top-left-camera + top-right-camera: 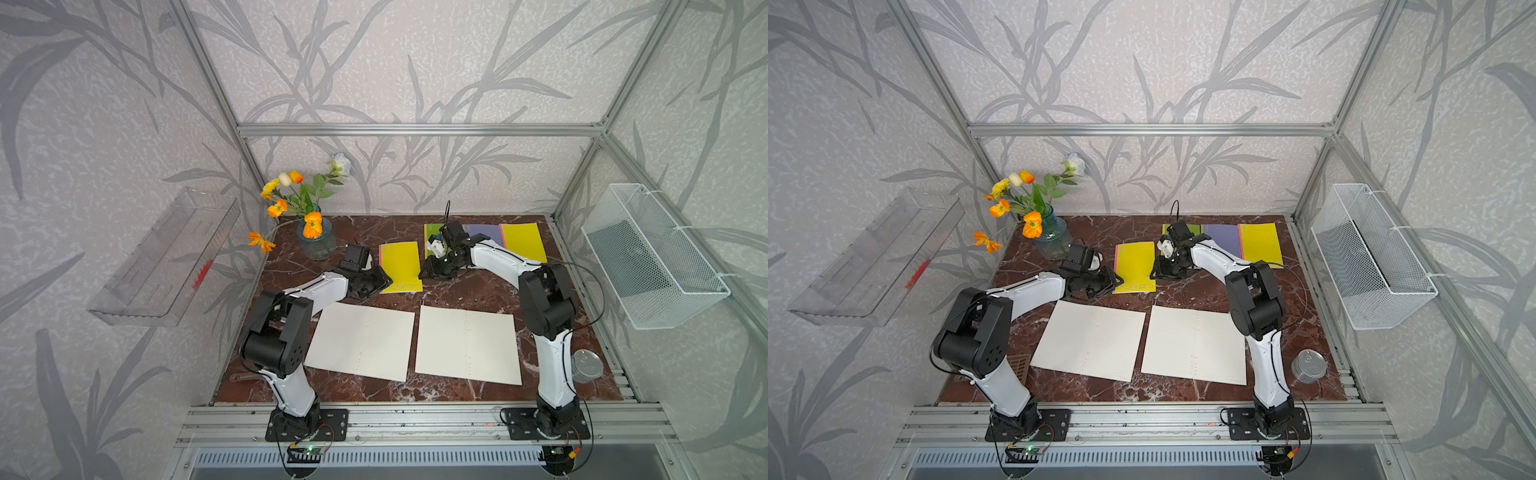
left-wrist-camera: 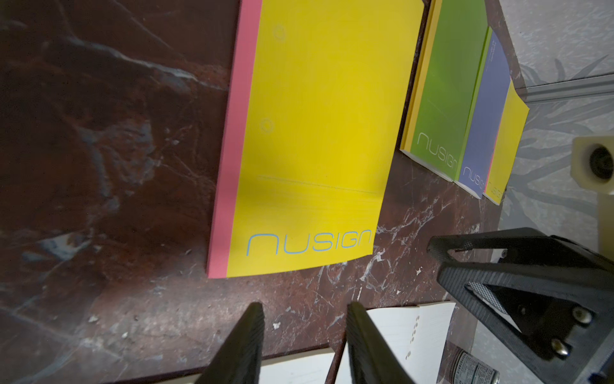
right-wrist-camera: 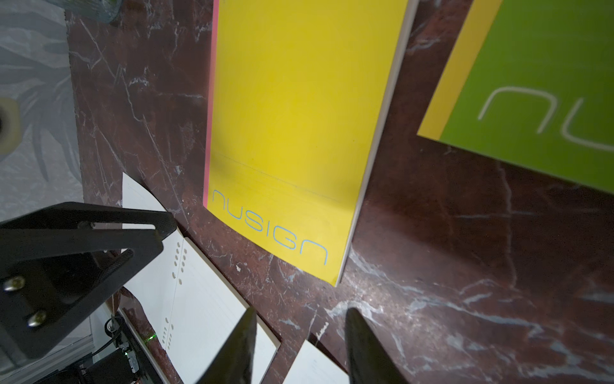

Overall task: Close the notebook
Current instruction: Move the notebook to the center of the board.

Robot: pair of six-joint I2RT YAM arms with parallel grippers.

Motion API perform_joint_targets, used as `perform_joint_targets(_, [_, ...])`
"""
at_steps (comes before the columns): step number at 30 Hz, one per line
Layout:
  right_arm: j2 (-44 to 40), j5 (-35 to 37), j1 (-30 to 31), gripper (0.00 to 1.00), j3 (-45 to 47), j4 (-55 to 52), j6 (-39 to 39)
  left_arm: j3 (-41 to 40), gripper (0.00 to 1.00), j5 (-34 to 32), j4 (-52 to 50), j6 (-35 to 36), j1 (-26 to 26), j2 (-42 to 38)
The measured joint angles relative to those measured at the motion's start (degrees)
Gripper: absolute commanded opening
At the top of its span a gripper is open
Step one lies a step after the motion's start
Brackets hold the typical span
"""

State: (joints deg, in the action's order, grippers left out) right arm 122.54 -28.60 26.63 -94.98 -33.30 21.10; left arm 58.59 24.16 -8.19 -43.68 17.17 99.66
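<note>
A closed yellow notebook [image 1: 401,266] [image 1: 1136,266] with a pink spine and "nusign" lettering lies flat mid-table; it also shows in both wrist views [image 2: 315,133] [image 3: 299,116]. Two open notebooks lie with white pages up nearer the front, one to the left [image 1: 361,338] and one to the right [image 1: 467,343]. My left gripper [image 1: 388,280] [image 2: 305,309] hovers at the yellow notebook's front left corner, open and empty. My right gripper [image 1: 422,274] [image 3: 300,312] hangs just off its front right corner, open too, with only table between the fingers.
A glass vase of flowers [image 1: 316,239] stands at the back left. Closed green, purple and yellow notebooks [image 1: 521,241] overlap at the back right. A tin can [image 1: 586,365] sits front right by the right arm. A wire basket [image 1: 652,257] and a clear tray [image 1: 166,257] hang on the side walls.
</note>
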Motion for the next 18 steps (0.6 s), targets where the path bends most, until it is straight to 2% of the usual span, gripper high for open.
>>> perform_joint_targets(18, [2.9, 0.1, 1.1, 0.38, -0.7, -1.0, -0.1, 2.6, 0.44, -3.3, -5.2, 1.7, -0.1, 3.5])
